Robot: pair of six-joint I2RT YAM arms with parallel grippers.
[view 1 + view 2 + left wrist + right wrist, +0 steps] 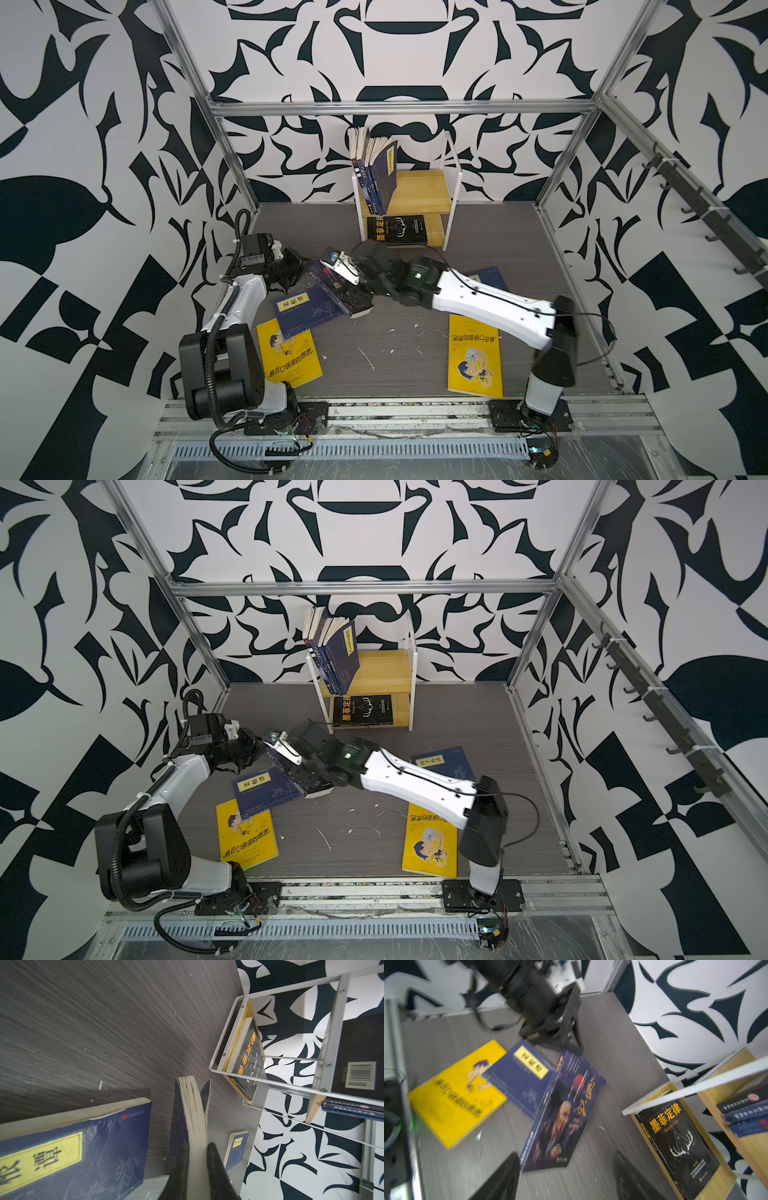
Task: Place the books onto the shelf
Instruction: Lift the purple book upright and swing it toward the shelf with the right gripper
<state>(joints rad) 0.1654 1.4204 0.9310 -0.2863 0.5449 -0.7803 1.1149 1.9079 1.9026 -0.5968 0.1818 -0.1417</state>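
The left tool (pixel 197 1147) pinches the page edge of the portrait book (pixel 566 1109), one dark finger (pixel 182 1167) on each side of the paper. This book stands propped at a tilt, its lower edge on the grey table (pixel 395 345), its pages fanning a little in the left wrist view. The right tool (pixel 565 1155) hangs high above the near end of the same book with its fingers spread wide, gripping nothing.

Beside the tilted book a navy book (pixel 307 309) with a yellow label lies flat, overlapping a corner of a yellow cartoon book (pixel 289 353). A second yellow cartoon book (pixel 473 357) lies flat on the right side of the table, partly under the right arm; a second navy book (pixel 494 278) lies beyond it, also partly hidden by that arm.

The shelf (pixel 419 191) stands at the back of the table against the patterned wall. Several upright navy books (pixel 376 174) lean at the left end of its top board. A black book (pixel 399 230) with yellow characters lies on the lower board, jutting out at the front.
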